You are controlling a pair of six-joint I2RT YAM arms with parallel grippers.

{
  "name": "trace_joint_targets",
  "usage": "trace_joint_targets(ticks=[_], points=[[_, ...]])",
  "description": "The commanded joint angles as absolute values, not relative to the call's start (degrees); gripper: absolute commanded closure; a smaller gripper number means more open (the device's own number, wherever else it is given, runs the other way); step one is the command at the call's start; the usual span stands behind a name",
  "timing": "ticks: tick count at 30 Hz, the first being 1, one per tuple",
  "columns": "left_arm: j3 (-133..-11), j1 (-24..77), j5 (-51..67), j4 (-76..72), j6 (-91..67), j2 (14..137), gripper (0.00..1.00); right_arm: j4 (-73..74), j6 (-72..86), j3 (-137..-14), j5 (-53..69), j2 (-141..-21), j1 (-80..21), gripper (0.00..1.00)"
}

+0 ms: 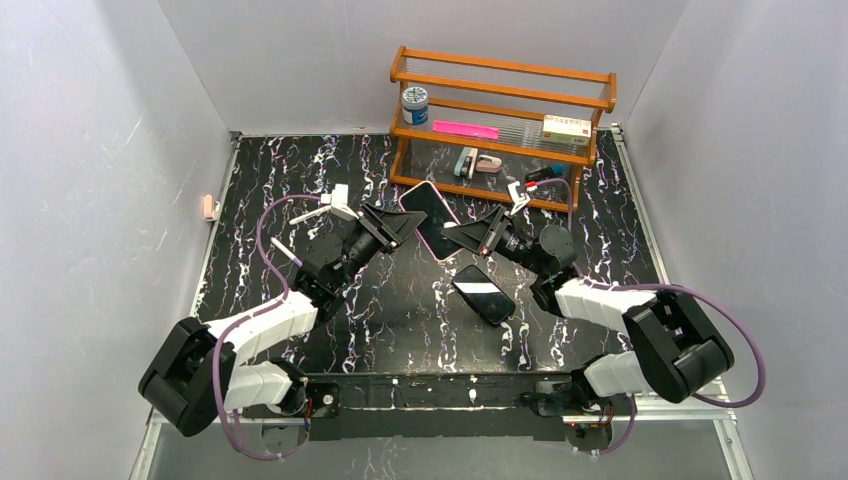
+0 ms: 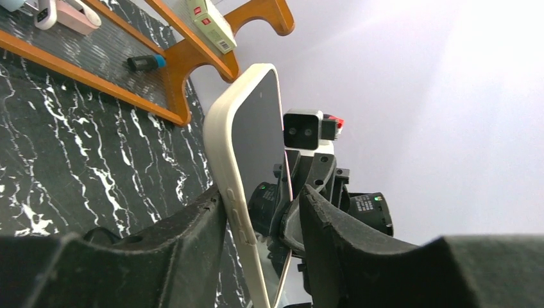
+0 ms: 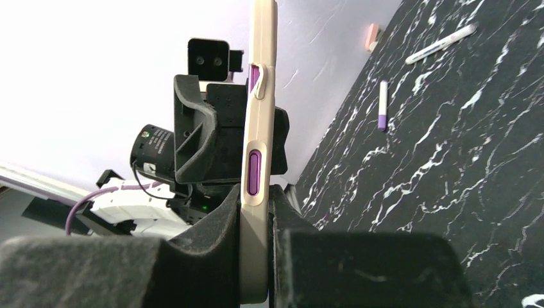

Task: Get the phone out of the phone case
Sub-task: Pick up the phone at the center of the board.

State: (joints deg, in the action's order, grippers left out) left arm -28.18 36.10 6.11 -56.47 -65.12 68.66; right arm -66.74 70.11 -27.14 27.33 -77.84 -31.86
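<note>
Your right hand is clamped across the thickness of the phone case, one finger on each broad face. This anchors one short end so that the other arm has something firm to work against. Your left hand straddles the case from the opposite side. One finger touches the cream side wall at its buttons and the other stands just beside the screen, but you cannot tell from these views whether that hand has closed fully. The case hangs in the air between the two hands, above the middle of the bench and well off its surface, presumably so that the rim can be flexed without the bench getting in the way. The phone appears not yet out: its dark screen fills the case opening, and a purple side button shows through the cutout. From above, the long axis runs diagonally, far end toward the wooden rack and near end in your right hand, with the screen tilted up toward the overhead camera. From the right wrist the case is seen edge-on, its axis pointing straight away from the fingers. A separate dark handset lies flat on the bench just near of the raised case.
</note>
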Motion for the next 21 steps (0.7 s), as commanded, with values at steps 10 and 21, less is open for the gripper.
trace_joint_targets(ticks=[10,21], points=[[-27.51,35.97,7.10,-67.16,-67.82,69.87,0.73,-80.57,78.21,-33.95,36.38,-85.57,-32.25,0.99],[-25.85,35.67,-2.56,-67.44,-71.64,67.16,1.00,-77.42,74.71,-33.70,36.98,-85.28,-32.54,0.62]])
